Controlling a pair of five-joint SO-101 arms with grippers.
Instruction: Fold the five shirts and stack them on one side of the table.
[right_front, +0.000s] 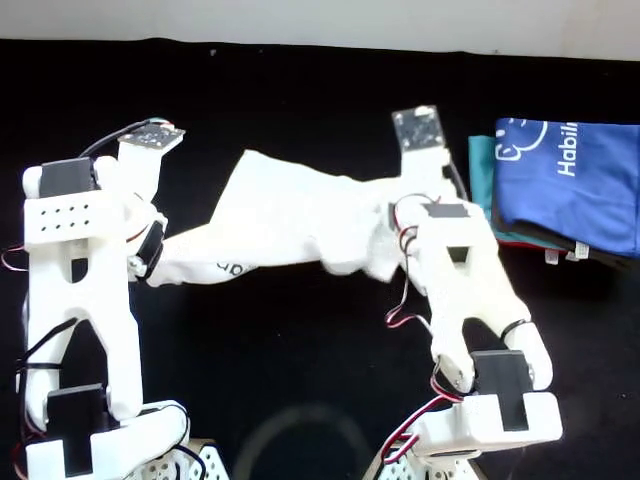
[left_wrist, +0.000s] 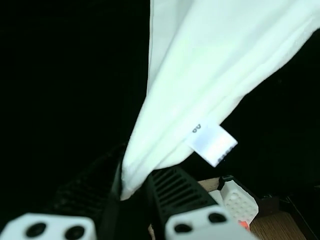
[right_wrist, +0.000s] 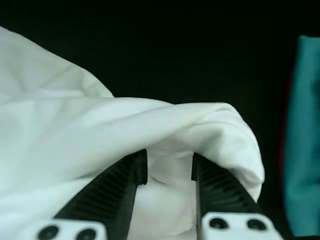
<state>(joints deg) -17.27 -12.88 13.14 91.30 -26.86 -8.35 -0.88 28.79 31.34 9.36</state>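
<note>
From the high view, a stack of folded shirts sits at the table's far right side, a blue shirt on top, a teal shirt under it and darker layers below that I cannot count for sure. The white shirt is unfolded, strung across the middle between my left claw and my right claw. So I judge most of the job done, with this one to fold and add to the pile. In the left wrist view, my left claw is pinched tight on a gathered corner of the white shirt, whose label hangs just beside the fingers. In the right wrist view, my right claw is closed down on a thick fold of the white shirt. The bunched cloth keeps the fingers narrowly apart, and the teal shirt lies near.
</note>
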